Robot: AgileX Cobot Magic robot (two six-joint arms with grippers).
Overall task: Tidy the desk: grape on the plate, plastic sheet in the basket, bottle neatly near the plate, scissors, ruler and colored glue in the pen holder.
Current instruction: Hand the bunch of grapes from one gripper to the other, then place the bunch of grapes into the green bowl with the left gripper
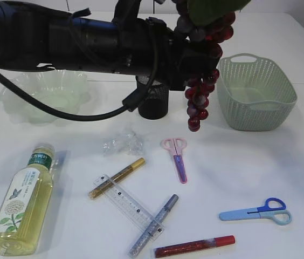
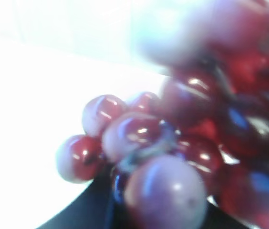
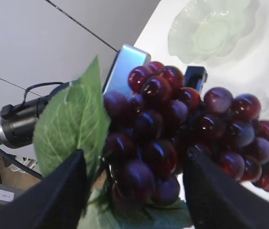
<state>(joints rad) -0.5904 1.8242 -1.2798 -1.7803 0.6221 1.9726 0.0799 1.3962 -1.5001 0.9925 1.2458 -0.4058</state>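
Observation:
A bunch of dark red grape [image 1: 199,81] with a green leaf [image 3: 72,124] hangs high above the table, beside the basket. My left gripper [image 1: 191,56], reaching across from the left, is shut on the bunch. The left wrist view is filled with blurred berries [image 2: 144,138]. My right gripper [image 3: 135,157] is open, its two dark fingers [image 3: 63,191] standing either side of the bunch's top without pressing on it. The pale green plate [image 1: 44,94] lies far left at the back. On the table lie the bottle [image 1: 22,208], crumpled plastic sheet [image 1: 122,141] and clear ruler [image 1: 128,204].
A green basket [image 1: 255,91] stands back right and a black mesh pen holder [image 1: 152,100] behind my left arm. Pink scissors [image 1: 178,156], blue scissors [image 1: 257,211], and gold [image 1: 117,178], silver [image 1: 154,225] and red [image 1: 194,246] glue tubes lie on the front half.

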